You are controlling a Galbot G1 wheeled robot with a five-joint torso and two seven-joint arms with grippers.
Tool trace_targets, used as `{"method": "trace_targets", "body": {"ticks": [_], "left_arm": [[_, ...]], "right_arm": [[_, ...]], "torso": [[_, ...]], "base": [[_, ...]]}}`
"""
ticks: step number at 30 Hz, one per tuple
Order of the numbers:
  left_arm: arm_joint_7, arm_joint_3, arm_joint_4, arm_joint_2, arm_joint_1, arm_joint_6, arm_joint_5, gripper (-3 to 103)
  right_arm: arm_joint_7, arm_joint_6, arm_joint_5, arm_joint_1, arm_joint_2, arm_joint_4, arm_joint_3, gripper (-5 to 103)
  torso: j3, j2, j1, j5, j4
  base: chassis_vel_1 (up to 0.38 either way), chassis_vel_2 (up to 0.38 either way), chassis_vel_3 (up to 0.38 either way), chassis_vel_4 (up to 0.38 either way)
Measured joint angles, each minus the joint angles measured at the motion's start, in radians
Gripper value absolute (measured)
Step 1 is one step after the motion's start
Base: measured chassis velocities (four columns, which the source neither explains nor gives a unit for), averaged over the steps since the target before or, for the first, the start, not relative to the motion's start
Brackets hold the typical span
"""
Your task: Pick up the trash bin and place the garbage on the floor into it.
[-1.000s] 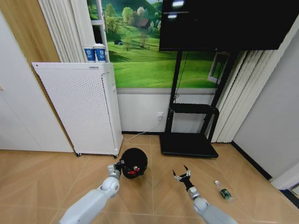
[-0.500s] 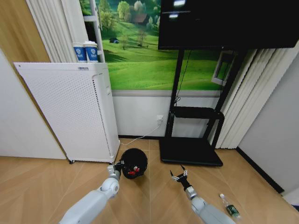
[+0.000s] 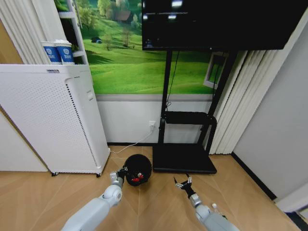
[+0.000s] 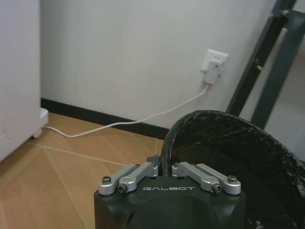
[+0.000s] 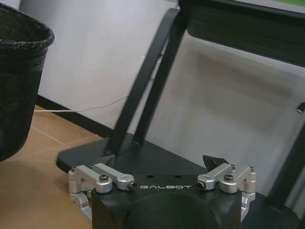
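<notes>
Herringbone wood floor point(image 3: 43, 192) bears white cabinet point(image 3: 48, 120); black stand base point(image 3: 183, 164) beside it

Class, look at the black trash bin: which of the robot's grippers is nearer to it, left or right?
Left. The left gripper is shut on the rim of the trash bin; the right gripper hangs open, apart from it, off toward the robot's right.

Even, bright indoor light from overhead; two ceiling lamps glare off the dark screen point(image 3: 221, 21). Shadows soft, faint on the floor point(image 3: 57, 192). Head view has wide-angle bending, verticals lean at the edges. Wrist views sharp, slightly dimmer; the trash bin point(image 4: 238, 157) interior reads near black, little detail.
</notes>
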Motion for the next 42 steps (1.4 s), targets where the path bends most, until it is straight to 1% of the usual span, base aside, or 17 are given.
{"method": "trace_targets", "body": {"ticks": [1, 2, 3, 5, 6, 8, 9, 12, 13, 14, 16, 17, 19, 25, 35, 37, 42], "left_arm": [[0.000, 0.000, 0.000, 0.000, 0.000, 0.000, 0.000, 7], [0.002, 0.001, -0.002, -0.001, 0.000, -0.001, 0.000, 7], [0.003, 0.001, -0.002, -0.001, 0.000, -0.001, -0.001, 7], [0.003, 0.001, -0.003, -0.001, 0.000, -0.002, 0.000, 7], [0.005, 0.001, -0.003, -0.001, 0.001, -0.002, -0.001, 7], [0.005, 0.001, -0.003, -0.001, 0.001, -0.002, -0.001, 7], [0.005, 0.001, -0.003, 0.000, 0.001, -0.004, -0.001, 7], [0.006, -0.001, -0.003, 0.003, 0.004, -0.004, -0.001, 7], [0.006, -0.001, -0.003, 0.003, 0.004, -0.004, -0.001, 7], [0.006, -0.004, -0.004, 0.005, 0.006, -0.005, -0.001, 7], [0.006, -0.006, -0.005, 0.007, 0.007, -0.005, -0.001, 7], [0.006, -0.006, -0.005, 0.008, 0.008, -0.005, -0.001, 7], [0.007, -0.008, -0.009, 0.009, 0.010, -0.005, -0.004, 7], [0.008, -0.010, -0.015, 0.013, 0.014, -0.006, -0.006, 7], [0.010, -0.036, -0.035, 0.026, 0.044, -0.006, -0.005, 7], [0.003, -0.052, -0.048, 0.033, 0.063, -0.007, -0.005, 7], [-0.006, -0.076, -0.079, 0.054, 0.101, -0.007, -0.005, 7]], "right_arm": [[-0.001, 0.000, 0.004, 0.000, -0.001, 0.003, 0.001, 100], [-0.002, 0.000, 0.006, -0.001, -0.001, 0.004, 0.002, 100], [-0.003, 0.000, 0.006, -0.004, -0.001, 0.006, 0.002, 100], [-0.004, 0.000, 0.006, -0.006, -0.001, 0.009, 0.002, 100], [-0.004, 0.000, -0.001, -0.007, -0.002, 0.012, 0.003, 100], [-0.004, 0.001, -0.005, -0.008, -0.001, 0.015, 0.004, 100], [-0.004, 0.001, -0.002, -0.010, -0.001, 0.018, 0.003, 100], [-0.010, 0.001, 0.008, -0.011, 0.000, 0.024, 0.001, 100], [-0.010, 0.001, 0.008, -0.011, 0.000, 0.024, 0.001, 100], [-0.013, 0.001, 0.018, -0.011, 0.002, 0.024, -0.002, 100], [-0.014, 0.001, 0.025, -0.011, 0.003, 0.026, -0.005, 100], [-0.014, 0.001, 0.025, -0.011, 0.003, 0.026, -0.005, 100], [-0.014, 0.001, 0.023, -0.009, 0.004, 0.025, -0.009, 100], [-0.013, 0.001, 0.023, -0.005, 0.001, 0.025, -0.014, 100], [0.025, 0.001, -0.027, -0.021, -0.049, 0.066, -0.032, 100], [0.026, 0.001, -0.027, -0.031, -0.066, 0.082, -0.043, 100], [0.019, 0.001, -0.030, -0.058, -0.085, 0.096, -0.044, 100]], "torso": [[0.000, 0.000, 0.000, -0.0015, 0.0001], [0.000, 0.000, 0.000, -0.0014, -0.0006], [0.000, 0.000, 0.000, 0.0011, -0.0010], [0.001, 0.000, 0.001, 0.0007, -0.0015], [0.000, 0.000, 0.000, -0.0018, -0.0010], [0.000, 0.000, 0.000, -0.0011, -0.0005], [0.000, 0.000, 0.000, 0.0005, -0.0003], [0.000, 0.000, 0.000, -0.0014, 0.0007], [0.000, 0.000, 0.000, -0.0014, 0.0007], [0.000, 0.000, 0.000, 0.0001, 0.0011], [0.000, 0.000, 0.000, 0.0000, 0.0014], [0.000, 0.000, 0.000, -0.0008, 0.0012], [0.000, 0.000, 0.000, -0.0003, 0.0000], [0.000, 0.000, 0.000, -0.0006, -0.0003], [0.000, 0.000, 0.000, -0.0009, -0.0009], [0.000, -0.001, 0.000, -0.0004, 0.0006], [0.000, 0.000, 0.000, -0.0005, 0.0009]], "base": [[-0.359, -0.344, 0.361, 0.322], [-0.290, -0.344, 0.284, 0.288], [-0.251, -0.269, 0.284, 0.159], [-0.251, -0.269, 0.233, 0.159], [-0.115, -0.115, 0.127, 0.033], [-0.068, -0.115, 0.127, 0.041], [0.000, 0.000, 0.000, 0.000], [0.025, 0.054, -0.017, -0.030], [0.075, 0.108, -0.045, -0.058], [0.082, 0.108, -0.075, -0.055], [0.052, 0.085, -0.075, -0.024], [0.052, 0.033, -0.032, -0.024], [-0.037, -0.025, 0.025, 0.041], [-0.145, -0.116, 0.108, 0.125], [-0.132, -0.125, 0.126, 0.121], [0.000, 0.000, 0.000, 0.000], [0.058, 0.052, -0.032, -0.032]]}}
